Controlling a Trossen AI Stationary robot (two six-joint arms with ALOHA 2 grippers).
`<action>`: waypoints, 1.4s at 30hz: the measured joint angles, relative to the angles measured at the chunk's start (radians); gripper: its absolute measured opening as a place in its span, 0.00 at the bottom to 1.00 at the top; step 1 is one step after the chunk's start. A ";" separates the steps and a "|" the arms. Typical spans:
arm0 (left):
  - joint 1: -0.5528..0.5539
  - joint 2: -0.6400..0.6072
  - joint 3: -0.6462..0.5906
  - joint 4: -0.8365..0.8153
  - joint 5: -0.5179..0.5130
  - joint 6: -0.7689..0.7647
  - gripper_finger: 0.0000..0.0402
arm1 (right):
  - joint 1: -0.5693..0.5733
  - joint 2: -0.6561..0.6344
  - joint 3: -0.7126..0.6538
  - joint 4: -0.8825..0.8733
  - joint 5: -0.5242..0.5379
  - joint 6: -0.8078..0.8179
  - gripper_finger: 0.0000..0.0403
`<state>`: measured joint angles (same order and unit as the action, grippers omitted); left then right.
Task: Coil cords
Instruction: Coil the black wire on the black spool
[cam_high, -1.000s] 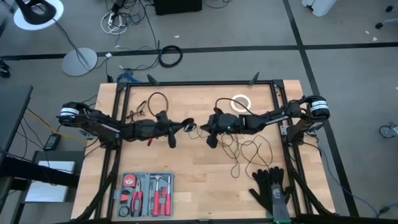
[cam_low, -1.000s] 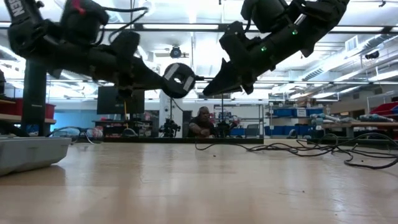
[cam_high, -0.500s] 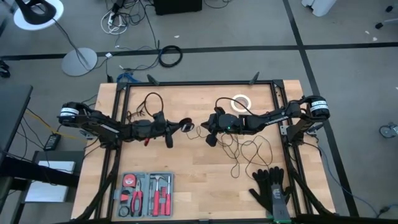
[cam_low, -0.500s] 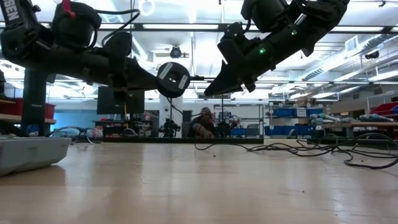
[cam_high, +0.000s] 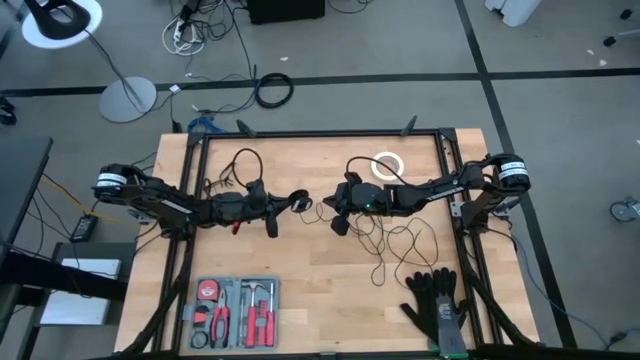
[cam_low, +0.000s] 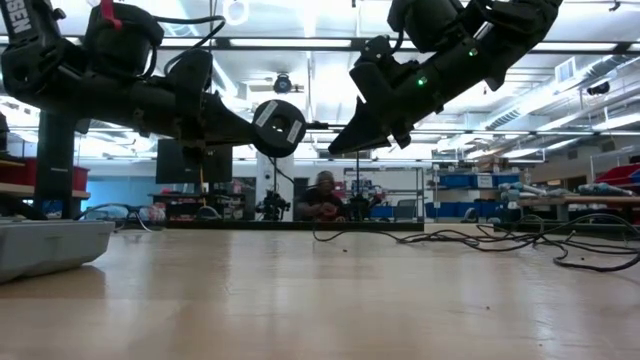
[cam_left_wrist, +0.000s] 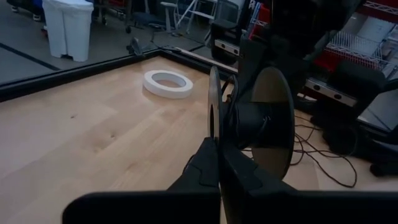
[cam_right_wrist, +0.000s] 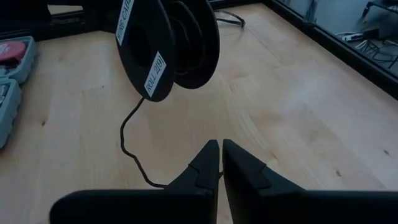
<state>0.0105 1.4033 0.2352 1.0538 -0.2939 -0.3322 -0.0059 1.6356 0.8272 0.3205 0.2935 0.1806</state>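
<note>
Spool meeting cord above the worktop

I'm holding the spool (cam_low: 279, 125) clenched in my left pincer (cam_left_wrist: 214, 152); right pincer (cam_right_wrist: 221, 163), pinching the cord (cam_right_wrist: 129, 144), is facing it closely.

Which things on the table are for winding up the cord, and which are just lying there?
For the job:
- thin black cord
- black spool it joins, pinched by the left gripper
- right gripper, shut, facing the spool

Just lying about:
- white tape ring
- tool kit
- black gloves
</note>
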 joint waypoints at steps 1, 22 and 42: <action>0.000 0.000 0.000 0.000 0.000 0.006 0.00 | 0.000 0.000 0.000 0.000 0.000 0.000 0.06; 0.000 0.000 0.000 -0.036 0.001 0.015 0.00 | 0.000 0.000 0.000 0.000 0.000 0.000 0.06; 0.000 0.000 0.000 -0.035 -0.002 0.014 0.00 | 0.000 0.000 0.000 0.000 0.000 0.000 0.06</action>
<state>0.0109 1.4033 0.2352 1.0187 -0.2957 -0.3183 -0.0059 1.6356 0.8272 0.3205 0.2932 0.1806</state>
